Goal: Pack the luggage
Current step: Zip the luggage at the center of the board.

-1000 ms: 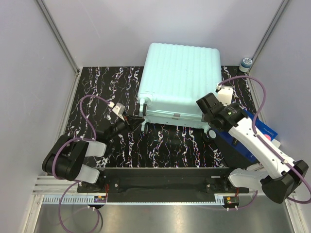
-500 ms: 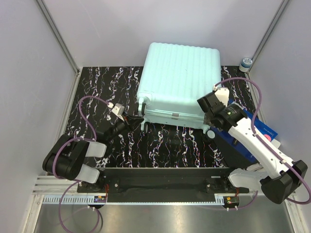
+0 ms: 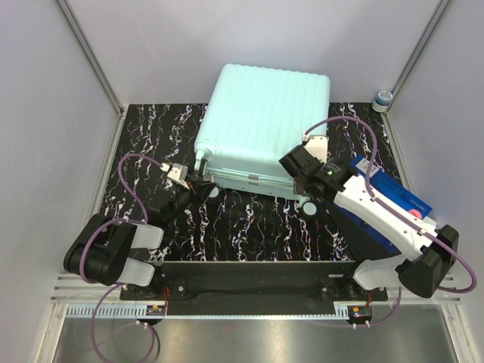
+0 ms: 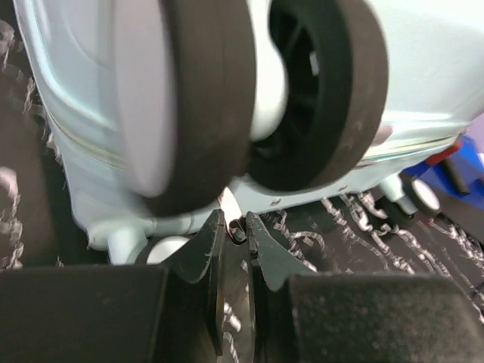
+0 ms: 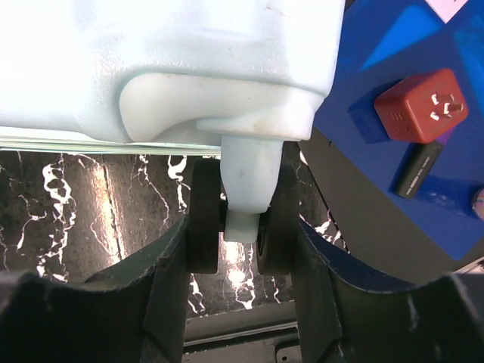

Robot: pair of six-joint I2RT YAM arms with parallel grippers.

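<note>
Two hands sat at the near edge of the mint-green suitcase, which lay closed and flat, ribbed shell up and skewed, across the far middle of the black marbled surface. The right hand was clamped on the near-right wheel, one finger against each outer face of the twin wheel, with a blue box carrying a red plug adapter just beside it. The left hand sat low, close before the near-left wheel, its fingers drawn almost together with only a thin slit between them; whether they pinched anything could not be told.
</note>
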